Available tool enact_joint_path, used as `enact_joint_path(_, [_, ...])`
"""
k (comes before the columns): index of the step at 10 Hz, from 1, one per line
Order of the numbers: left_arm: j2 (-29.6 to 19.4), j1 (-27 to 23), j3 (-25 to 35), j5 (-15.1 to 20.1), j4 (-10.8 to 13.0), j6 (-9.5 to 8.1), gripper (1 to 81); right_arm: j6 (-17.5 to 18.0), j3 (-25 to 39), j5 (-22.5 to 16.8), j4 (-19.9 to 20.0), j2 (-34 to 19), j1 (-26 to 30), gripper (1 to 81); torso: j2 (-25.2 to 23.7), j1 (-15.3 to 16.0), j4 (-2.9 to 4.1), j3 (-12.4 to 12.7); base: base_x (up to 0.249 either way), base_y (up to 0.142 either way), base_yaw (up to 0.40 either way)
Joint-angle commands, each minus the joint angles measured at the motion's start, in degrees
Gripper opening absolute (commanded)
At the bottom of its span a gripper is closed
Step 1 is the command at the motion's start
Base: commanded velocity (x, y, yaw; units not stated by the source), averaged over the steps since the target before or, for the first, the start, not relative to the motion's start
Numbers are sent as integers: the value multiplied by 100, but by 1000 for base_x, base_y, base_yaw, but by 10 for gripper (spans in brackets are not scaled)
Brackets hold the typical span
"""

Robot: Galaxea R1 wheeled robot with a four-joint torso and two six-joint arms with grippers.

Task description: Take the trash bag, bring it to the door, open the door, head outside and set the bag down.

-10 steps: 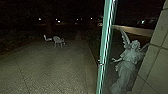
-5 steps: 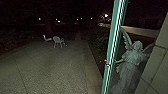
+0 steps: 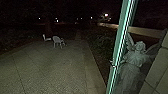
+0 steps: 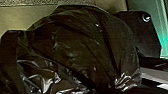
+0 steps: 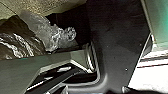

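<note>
The black trash bag (image 4: 85, 45) bulges large and wrinkled in the left wrist view, close to the camera. Part of the dark bag (image 5: 15, 37) also shows in the right wrist view, beside crumpled translucent plastic (image 5: 47, 31). How the bag is held is hidden. In the head view a green upright door edge (image 3: 122, 45) slants down the right side, with a small metal fitting (image 3: 113, 65) low on it. Paving lies to its left.
Right of the green upright stand a winged statue (image 3: 136, 57) and a tiled wall (image 3: 160, 71). Pale chairs (image 3: 58, 41) are farther off on the paved yard (image 3: 50, 67). Dark planting (image 3: 100, 45) borders the paving's right side.
The green upright, the statue and the tiled wall have shifted right in the head view, while the distant chairs stay almost in place. More of the planting border shows.
</note>
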Motion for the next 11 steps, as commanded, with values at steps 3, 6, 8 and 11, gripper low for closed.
enact_joint_path(3, [-33, -286, 3, 308, 26, 26, 10, -4, 43, -252, -51, 15, 289, 811, -2, -2, 0, 2, 88, 0, 0])
enact_joint_path(6, [-33, -286, 3, 308, 35, 26, 10, -4, 43, -252, -51, 15, 272, 811, -2, -7, 0, 2, 87, 0, 0])
enact_joint_path(8, [-33, -286, 3, 308, 26, 26, 10, -4, 43, -252, -51, 15, 272, 811, 2, 2, 0, 0, 87, 0, 0])
enact_joint_path(11, [-33, -286, 3, 308, 26, 26, 10, -4, 43, -252, -51, 15, 272, 811, 2, 0, 0, 0, 87, 0, 0])
